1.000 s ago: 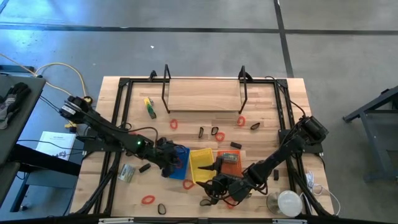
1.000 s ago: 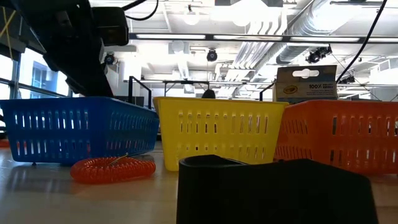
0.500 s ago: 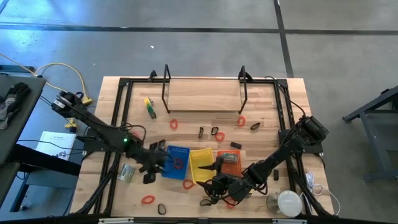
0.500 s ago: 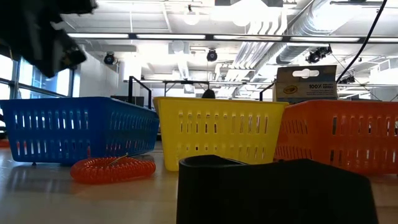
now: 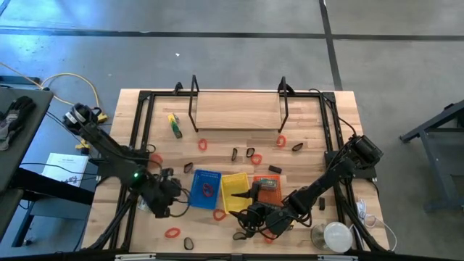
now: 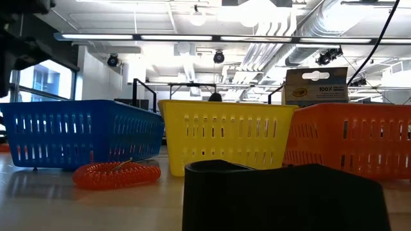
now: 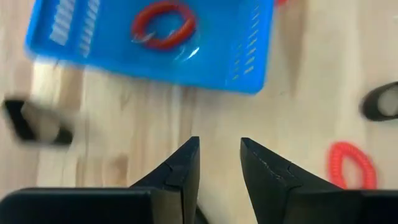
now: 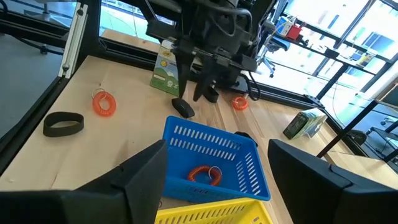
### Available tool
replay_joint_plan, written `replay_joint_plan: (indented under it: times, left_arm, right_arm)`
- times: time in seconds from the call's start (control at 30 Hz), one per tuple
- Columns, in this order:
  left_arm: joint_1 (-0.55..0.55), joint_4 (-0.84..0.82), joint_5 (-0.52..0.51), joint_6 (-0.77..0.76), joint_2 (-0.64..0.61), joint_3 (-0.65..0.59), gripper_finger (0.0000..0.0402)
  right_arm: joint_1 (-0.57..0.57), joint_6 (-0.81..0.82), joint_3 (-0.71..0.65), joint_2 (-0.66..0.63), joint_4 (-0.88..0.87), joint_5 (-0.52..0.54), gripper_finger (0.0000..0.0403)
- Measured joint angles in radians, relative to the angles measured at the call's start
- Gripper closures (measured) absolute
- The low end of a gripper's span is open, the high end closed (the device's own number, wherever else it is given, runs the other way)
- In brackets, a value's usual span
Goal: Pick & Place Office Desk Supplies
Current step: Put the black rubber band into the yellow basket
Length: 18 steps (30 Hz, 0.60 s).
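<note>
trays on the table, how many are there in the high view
3, side by side in a row near the front middle of the table: the blue tray nearest the left arm, the yellow tray in the middle, the orange tray partly under the right arm.

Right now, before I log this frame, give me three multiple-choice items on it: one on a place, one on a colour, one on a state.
1. Where is the left gripper?
A. over the orange tray
B. over bare table beside the blue tray
C. at the white round object

2. What colour is the loop lying in the blue tray?
A. red
B. black
C. yellow-green

3. How stands the right gripper?
A. shut on a clip
B. shut, empty
C. open, empty

Answers: 1 B, the high view shows it left of the blue tray, over wood. 2 A, both wrist views show a red loop inside. 3 C, its fingers stand wide apart with nothing between them.
</note>
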Motion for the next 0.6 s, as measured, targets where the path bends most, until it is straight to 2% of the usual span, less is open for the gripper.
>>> replay_joint_plan:
  times: [0.1,0.2,0.6]
  left_arm:
    - [-0.023,-0.102,-0.017,-0.159,0.003,0.000,0.0293]
    - [-0.036,-0.174,-0.022,-0.243,0.026,0.000,0.0293]
    - [-0.043,-0.162,-0.021,-0.250,0.157,0.000,0.0293]
  right_arm:
    - [0.000,0.000,0.000,0.000,0.000,0.000,0.0137]
    - [0.000,0.000,0.000,0.000,0.000,0.000,0.0137]
    - [-0.001,0.000,0.000,0.000,-0.005,0.000,0.0137]
